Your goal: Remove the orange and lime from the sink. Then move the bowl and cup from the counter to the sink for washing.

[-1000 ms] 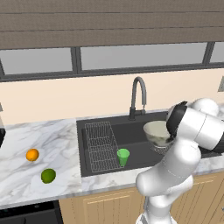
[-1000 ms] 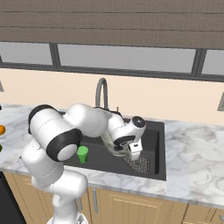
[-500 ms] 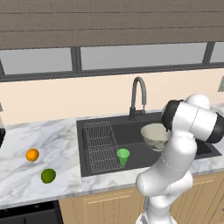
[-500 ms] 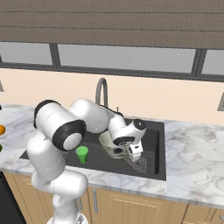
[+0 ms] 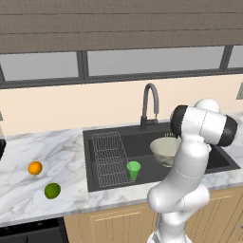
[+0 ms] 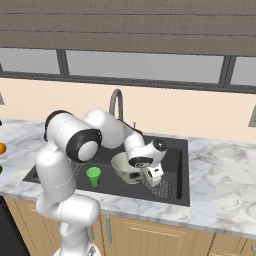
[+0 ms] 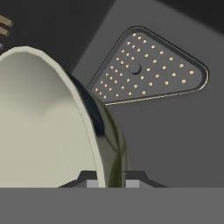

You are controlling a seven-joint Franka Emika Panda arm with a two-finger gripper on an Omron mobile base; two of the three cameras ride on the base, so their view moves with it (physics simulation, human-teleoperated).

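**Kitchen wall with a long window above light wood cabinets**

A cream wall runs along the far side of the room. Above it sits a wide, low window with dark grey frames, split by upright bars into several panes of pale grey glass. Over the window, a band of brown horizontal slats reaches to the top. Near the viewer, light wood cabinet doors with thin metal handles stand below. At the far left, a dark appliance sits low beside the cabinets. The light is even and soft.
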